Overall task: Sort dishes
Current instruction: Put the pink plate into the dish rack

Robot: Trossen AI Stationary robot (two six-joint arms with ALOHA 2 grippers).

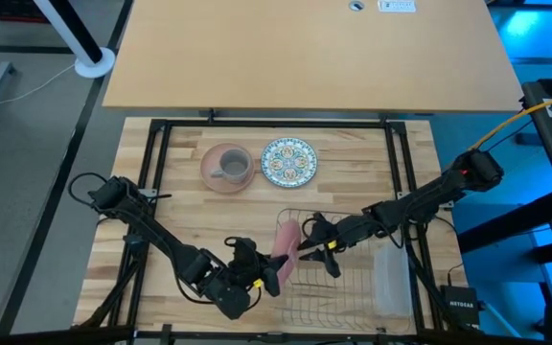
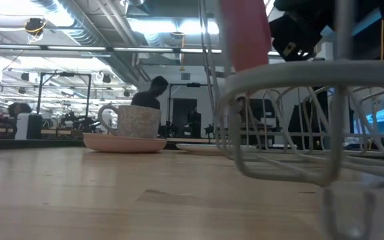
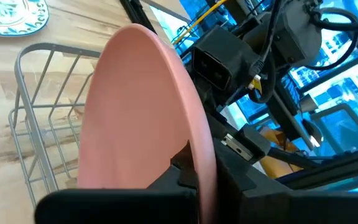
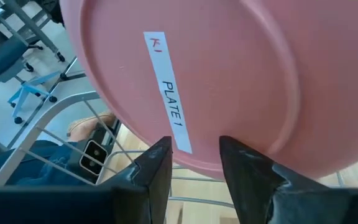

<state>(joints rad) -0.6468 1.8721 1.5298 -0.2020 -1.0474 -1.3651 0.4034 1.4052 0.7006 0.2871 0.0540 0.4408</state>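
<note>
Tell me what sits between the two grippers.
A salmon-pink plate stands on edge at the wire rack, between the left gripper and right gripper, in the high view.

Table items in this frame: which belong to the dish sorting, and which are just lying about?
Part of the job:
- pink plate held on edge at the wire rack's end, left gripper and right gripper both at it
- second pink plate, flat
- grey mug standing on it
- patterned plate, flat beside them
- wire rack

Just there:
- plastic tray

Pink plate [image 4: 229, 74] underside, white label — "PLATE 1", tool [image 4: 194, 163] fingers apart below, wire rack [image 4: 61, 134] beside
</note>
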